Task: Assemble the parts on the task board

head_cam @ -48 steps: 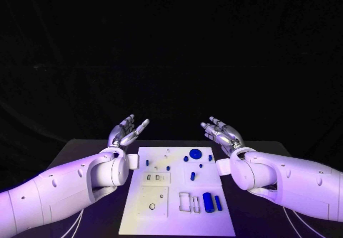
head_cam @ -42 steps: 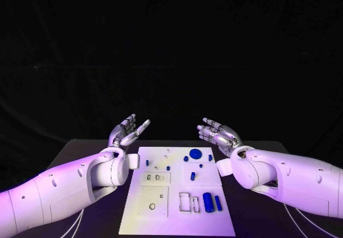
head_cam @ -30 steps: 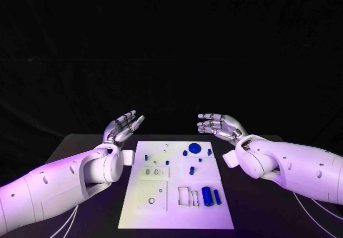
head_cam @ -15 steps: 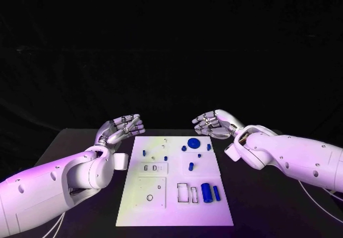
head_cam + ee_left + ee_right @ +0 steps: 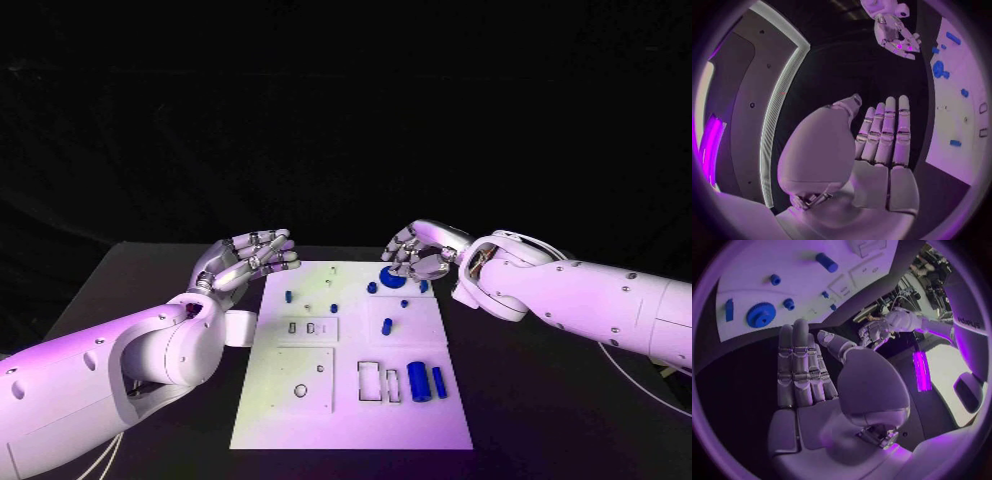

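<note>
Both robot hands, left (image 5: 248, 256) and right (image 5: 420, 251), hover empty with fingers partly open over the task board's (image 5: 353, 420) far end.

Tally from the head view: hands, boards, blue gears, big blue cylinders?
Silver hands: 2, left hand and right hand
White task board: 1
Round blue gear: 1
Large blue cylinder: 1
Total: 5

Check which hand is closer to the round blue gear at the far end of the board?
Right. The right hand hovers just above the blue gear, at the task board's far end. The left hand is off the board's far left corner.
</note>
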You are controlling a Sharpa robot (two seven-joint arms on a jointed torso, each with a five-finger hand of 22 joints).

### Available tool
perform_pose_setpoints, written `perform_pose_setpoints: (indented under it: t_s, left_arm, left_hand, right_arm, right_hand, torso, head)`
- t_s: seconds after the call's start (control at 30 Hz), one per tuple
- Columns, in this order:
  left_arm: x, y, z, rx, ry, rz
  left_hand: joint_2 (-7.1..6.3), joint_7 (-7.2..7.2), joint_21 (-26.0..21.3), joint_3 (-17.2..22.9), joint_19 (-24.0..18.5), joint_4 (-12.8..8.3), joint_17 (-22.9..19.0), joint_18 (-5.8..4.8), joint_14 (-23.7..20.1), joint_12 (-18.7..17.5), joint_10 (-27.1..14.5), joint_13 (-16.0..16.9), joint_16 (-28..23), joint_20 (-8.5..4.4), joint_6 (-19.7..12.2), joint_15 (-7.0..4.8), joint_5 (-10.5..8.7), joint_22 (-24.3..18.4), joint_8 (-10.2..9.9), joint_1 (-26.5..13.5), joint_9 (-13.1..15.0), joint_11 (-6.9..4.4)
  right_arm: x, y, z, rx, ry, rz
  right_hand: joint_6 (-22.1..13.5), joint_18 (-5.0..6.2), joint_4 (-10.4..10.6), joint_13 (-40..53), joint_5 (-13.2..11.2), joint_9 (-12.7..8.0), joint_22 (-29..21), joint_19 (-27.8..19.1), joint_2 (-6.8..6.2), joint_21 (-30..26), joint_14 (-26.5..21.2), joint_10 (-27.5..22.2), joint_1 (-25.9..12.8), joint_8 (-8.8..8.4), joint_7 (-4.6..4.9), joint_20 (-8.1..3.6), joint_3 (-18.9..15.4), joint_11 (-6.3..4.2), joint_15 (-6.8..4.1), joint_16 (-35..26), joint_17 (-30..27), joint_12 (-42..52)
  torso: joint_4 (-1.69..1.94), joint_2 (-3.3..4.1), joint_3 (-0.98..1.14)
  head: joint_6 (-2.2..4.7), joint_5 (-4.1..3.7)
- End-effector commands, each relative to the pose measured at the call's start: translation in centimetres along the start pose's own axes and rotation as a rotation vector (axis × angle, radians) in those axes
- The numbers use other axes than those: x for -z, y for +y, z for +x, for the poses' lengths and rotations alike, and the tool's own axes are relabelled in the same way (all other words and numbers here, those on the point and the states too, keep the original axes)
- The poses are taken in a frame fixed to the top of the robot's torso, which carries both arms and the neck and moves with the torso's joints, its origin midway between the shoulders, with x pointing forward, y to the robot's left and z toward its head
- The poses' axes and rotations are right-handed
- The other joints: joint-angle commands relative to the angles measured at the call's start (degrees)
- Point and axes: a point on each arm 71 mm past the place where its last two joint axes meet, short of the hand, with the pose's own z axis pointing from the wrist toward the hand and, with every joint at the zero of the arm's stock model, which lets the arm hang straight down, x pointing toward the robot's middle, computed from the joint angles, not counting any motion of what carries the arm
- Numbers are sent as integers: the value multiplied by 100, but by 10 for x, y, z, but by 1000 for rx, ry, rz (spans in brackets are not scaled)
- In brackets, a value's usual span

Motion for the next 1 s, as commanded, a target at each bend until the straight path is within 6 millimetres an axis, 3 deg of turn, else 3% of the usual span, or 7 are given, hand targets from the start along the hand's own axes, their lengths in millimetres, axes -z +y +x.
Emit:
perform_pose_setpoints:
  t_s: [0.03,0.3,0.4,0.5,0.6,0.83,1.0]
  left_arm:
    - [1,-1,7,17,55,-1]
    - [5,-4,15,34,86,-5]
    - [6,-5,16,38,92,-5]
    - [7,-6,17,40,95,-4]
    - [8,-7,18,41,96,-4]
    - [8,-9,18,43,99,-3]
    - [8,-9,18,44,98,-3]
  left_hand:
    - [-54,93,30,31,48,-2,11,34,40,-40,48,-4,28,13,30,7,-22,7,-37,-16,-7,8]
    - [-70,97,41,34,63,3,19,29,36,-62,50,-4,19,9,31,10,-25,8,-44,-49,-9,11]
    - [-78,108,45,36,68,7,26,26,30,-84,44,-5,9,7,23,15,-27,7,-53,-77,-12,19]
    - [-80,110,46,37,69,7,28,25,30,-89,42,-5,8,7,21,15,-27,6,-56,-81,-13,21]
    - [-80,110,46,37,69,7,28,25,30,-89,42,-5,8,7,21,15,-27,6,-56,-81,-13,21]
    - [-82,114,47,38,70,8,30,25,29,-98,39,-5,5,7,18,17,-26,6,-60,-90,-14,24]
    - [-84,118,47,40,70,9,33,23,27,-105,36,-5,2,7,14,19,-26,4,-64,-99,-15,27]
  right_arm:
    - [-5,-1,4,216,82,46]
    - [-15,3,4,329,85,59]
    - [-19,7,5,359,72,53]
    - [-22,11,6,379,62,47]
    - [-23,12,7,392,63,46]
    - [-24,13,9,407,81,46]
    - [-25,14,11,412,96,49]
  right_hand:
    - [56,55,95,18,92,43,122,60,-148,171,29,-259,-167,-20,-29,-1,-5,40,16,273,264,-129]
    - [-19,44,154,90,89,138,486,247,-273,576,109,-607,-274,-34,-82,-6,24,42,5,980,799,-18]
    - [-38,-126,164,156,-12,203,1680,765,-269,1486,155,-684,-254,-34,-70,-12,80,46,15,1607,1250,73]
    - [-67,-298,169,215,-46,268,2849,1228,-297,2357,243,-778,-257,-49,-58,3,155,58,28,2954,2591,157]
    - [-81,-367,184,249,-54,309,3347,1396,-307,2715,273,-808,-264,-57,-55,16,192,63,40,3493,3115,212]
    - [-77,-428,205,285,-62,363,3790,1534,-312,3029,285,-838,-265,-56,-44,35,233,73,57,3962,3571,270]
    - [-55,-500,218,308,-56,406,4251,1758,-302,3348,298,-842,-251,-46,-40,42,278,74,61,4230,3827,314]
  torso:
    - [41,124,-42]
    - [103,246,-84]
    - [122,286,-96]
    - [143,324,-104]
    - [162,340,-117]
    - [192,363,-135]
    - [190,372,-133]
  head:
    - [22,-20]
    - [51,-54]
    - [51,-54]
    - [55,-76]
    - [50,-90]
    - [40,-109]
    - [42,-108]
